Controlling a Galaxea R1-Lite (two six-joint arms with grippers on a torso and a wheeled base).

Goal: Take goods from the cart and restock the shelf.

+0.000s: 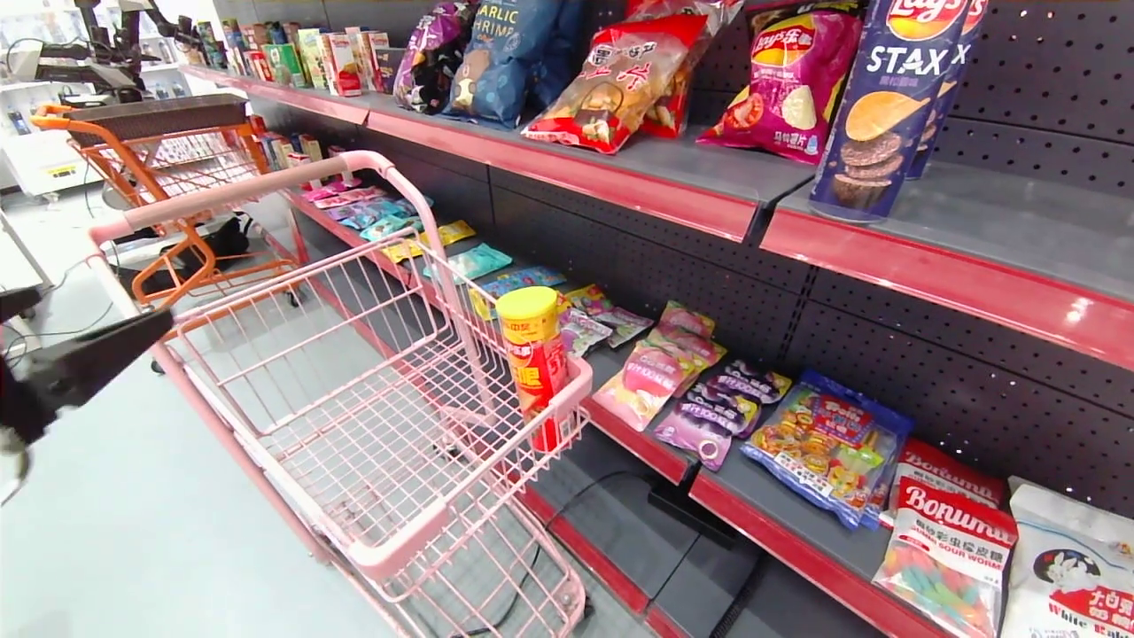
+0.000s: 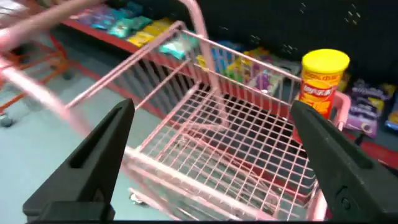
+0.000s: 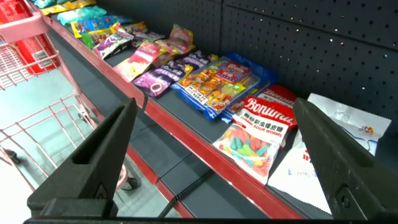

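— Canister (image 1: 532, 372) of chips first: where does it stand in the head view?

— Upright in the pink cart (image 1: 266, 188), in the basket corner on the shelf (image 1: 620, 177) side. It is close against the wire, with its yellow lid above the rim. I see nothing else in the basket. The left arm (image 1: 80, 363) is at the cart's opposite side, well apart from the canister.

— And the shelf itself?

— The upper board carries chip bags and a blue tube (image 1: 873, 106). The lower board has flat candy packets (image 1: 824, 443).

— What about the left wrist view?

— The left jaws stand wide and hold nothing. The canister lies ahead of them across the open basket, off their centreline and closer to one finger's line than the other. Its long axis is vertical.

— And the right wrist view?

— The right jaws are also wide and empty. They hang over the lower board's packets, near a red gummy bag (image 3: 258, 124), with a corner of the cart beside them.

— So which arm should take it?

— The left, I'd judge, because its jaws already face the basket. Which arm is actually nearer I cannot tell. The tube stands upright with wire on two sides, so the grip probably has to come side-on across its upper part, above the rim.
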